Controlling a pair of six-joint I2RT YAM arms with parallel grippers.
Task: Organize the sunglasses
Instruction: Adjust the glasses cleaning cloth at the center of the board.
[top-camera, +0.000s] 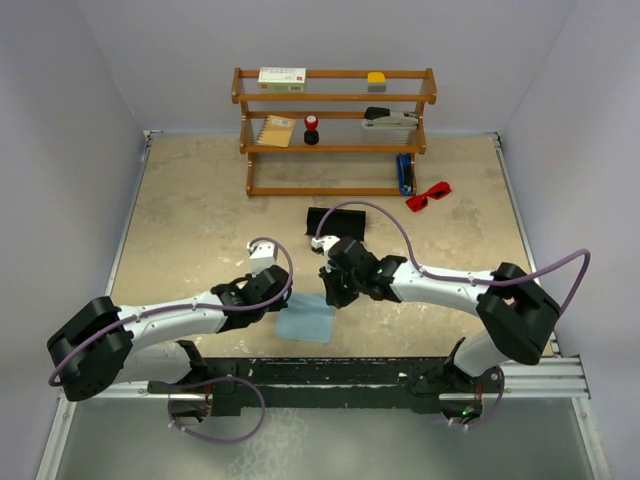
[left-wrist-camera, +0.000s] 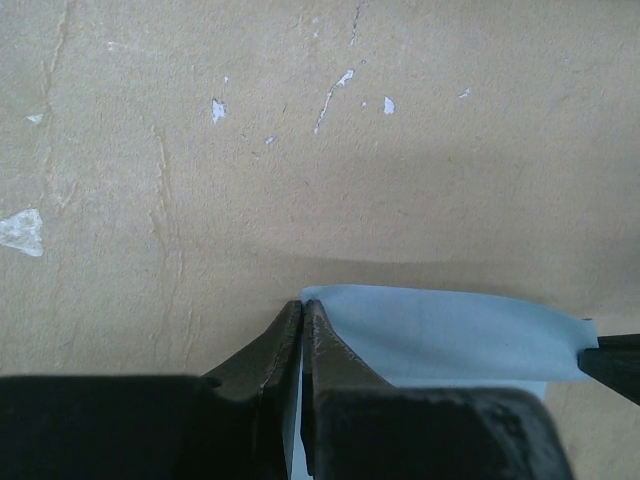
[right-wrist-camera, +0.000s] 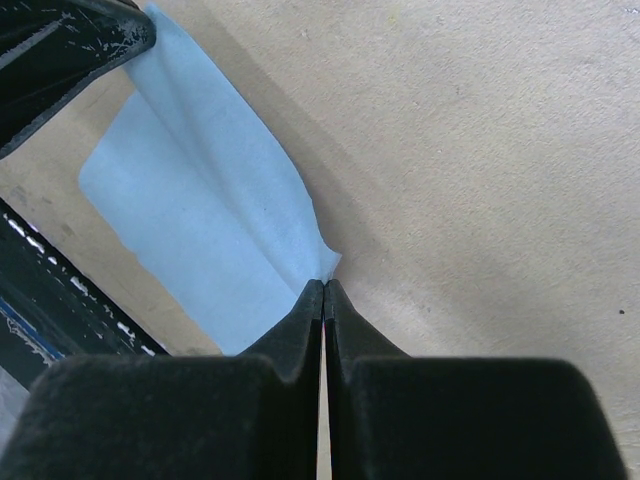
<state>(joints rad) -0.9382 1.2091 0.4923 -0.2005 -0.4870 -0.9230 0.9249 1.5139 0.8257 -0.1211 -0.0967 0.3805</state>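
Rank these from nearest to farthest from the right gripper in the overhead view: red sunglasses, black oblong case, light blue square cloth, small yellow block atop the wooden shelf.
1. light blue square cloth, pinched by the right gripper.
2. black oblong case, mid-table.
3. red sunglasses, far right.
4. small yellow block, top of wooden shelf, back.

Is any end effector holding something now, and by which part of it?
Both pinch the light blue cloth along its raised edge: the left end effector at one end, the right end effector at the other.
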